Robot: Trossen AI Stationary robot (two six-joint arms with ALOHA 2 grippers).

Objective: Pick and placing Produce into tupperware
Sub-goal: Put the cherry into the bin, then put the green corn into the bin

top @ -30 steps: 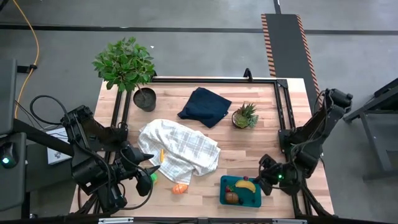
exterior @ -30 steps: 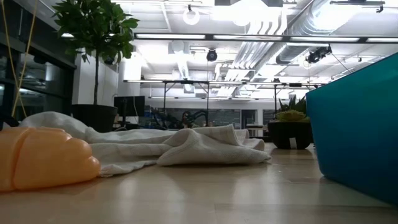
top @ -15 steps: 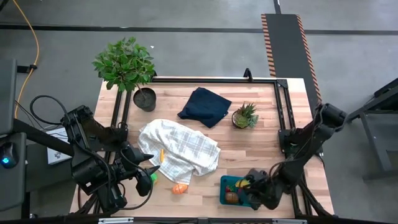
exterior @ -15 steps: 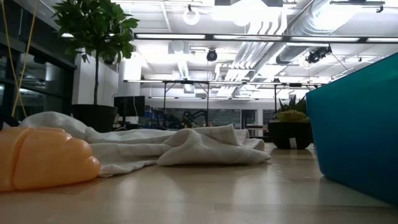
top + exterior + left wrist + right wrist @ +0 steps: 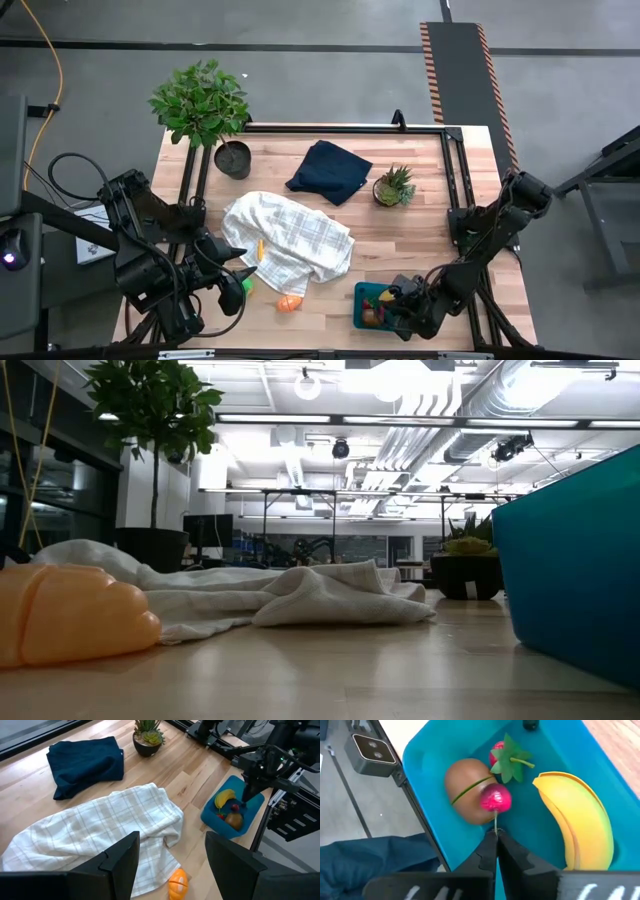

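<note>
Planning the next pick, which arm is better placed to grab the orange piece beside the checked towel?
Left. The left hand hovers open well above the table, while the right hand is shut on a red berry's stem over the tupperware.

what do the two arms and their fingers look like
Both arms are dark, near-black, built of chunky jointed segments. The left arm has black cables looping around it. The right arm is slimmer. The left gripper's fingers are broad, flat and angular; the right gripper's fingers taper to narrow dark tips.
</note>
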